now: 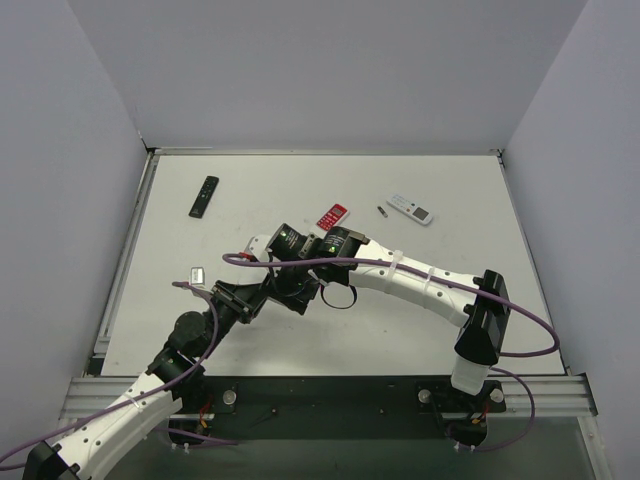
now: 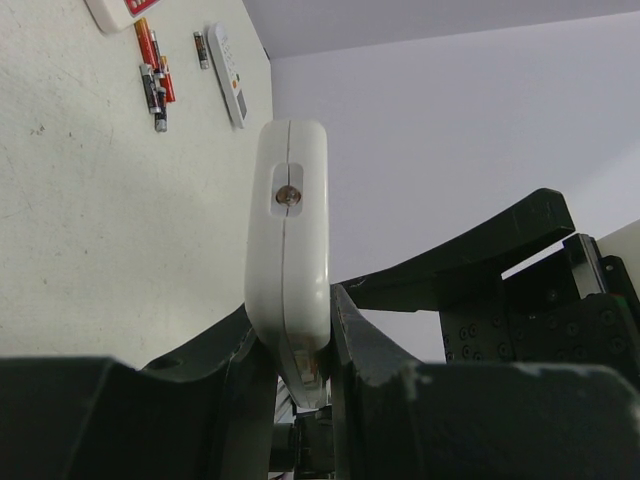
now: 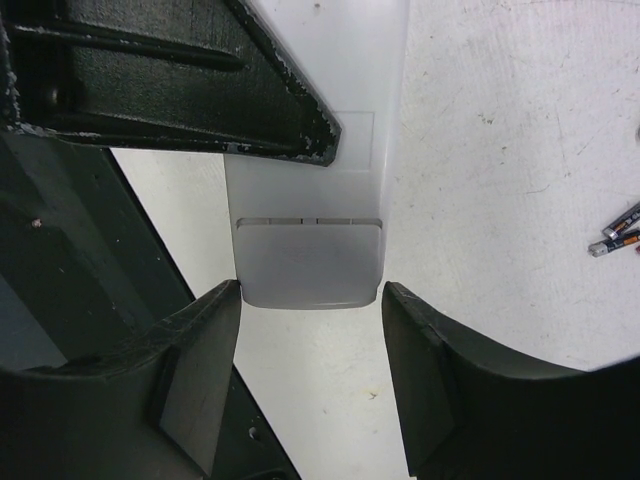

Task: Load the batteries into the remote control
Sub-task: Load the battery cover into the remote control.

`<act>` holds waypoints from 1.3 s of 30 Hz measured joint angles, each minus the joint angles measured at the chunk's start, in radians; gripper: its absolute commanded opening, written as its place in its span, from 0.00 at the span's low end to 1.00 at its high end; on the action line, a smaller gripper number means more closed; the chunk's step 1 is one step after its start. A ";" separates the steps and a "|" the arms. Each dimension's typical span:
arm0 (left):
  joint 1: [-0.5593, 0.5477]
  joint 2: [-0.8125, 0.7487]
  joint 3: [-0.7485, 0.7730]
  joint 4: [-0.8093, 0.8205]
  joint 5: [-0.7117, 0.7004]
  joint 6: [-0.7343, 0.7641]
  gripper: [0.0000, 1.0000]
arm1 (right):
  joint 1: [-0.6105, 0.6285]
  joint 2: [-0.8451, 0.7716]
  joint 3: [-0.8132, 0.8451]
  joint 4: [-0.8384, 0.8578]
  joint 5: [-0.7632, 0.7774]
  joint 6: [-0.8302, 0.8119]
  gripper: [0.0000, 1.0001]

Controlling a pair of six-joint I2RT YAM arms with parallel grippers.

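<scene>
My left gripper [image 2: 290, 315] is shut on the white remote control [image 2: 288, 230] and holds it edge-on above the table, its end with a small round window pointing away. The right wrist view shows the remote control's [image 3: 312, 200] plain back and its cover panel [image 3: 310, 262]. There my right gripper [image 3: 312, 290] is open, one finger on each side of the cover end. Its left finger [image 3: 205, 330] is at one corner, and the right finger [image 3: 425, 340] is at the other. Several batteries [image 2: 155, 75] lie on the table, one battery [image 2: 201, 48] a little apart. In the top view both grippers meet at mid-table [image 1: 285, 255].
A red-and-white remote [image 1: 332, 215] lies behind the grippers. A slim black remote [image 1: 204, 196] is at the back left. Another white remote [image 1: 410, 208] lies at the back right with one battery [image 1: 381, 210] beside it. A small grey piece [image 1: 197, 273] sits at the left.
</scene>
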 measured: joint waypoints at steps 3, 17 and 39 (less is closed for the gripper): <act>0.000 -0.005 0.000 0.000 0.000 -0.004 0.00 | 0.000 0.000 0.000 0.004 0.002 0.000 0.57; 0.000 -0.037 0.000 -0.002 -0.002 -0.027 0.00 | 0.000 0.000 -0.001 0.013 0.011 0.004 0.77; 0.000 -0.043 0.000 -0.030 -0.002 -0.046 0.00 | 0.013 -0.275 -0.155 0.100 0.006 -0.045 0.81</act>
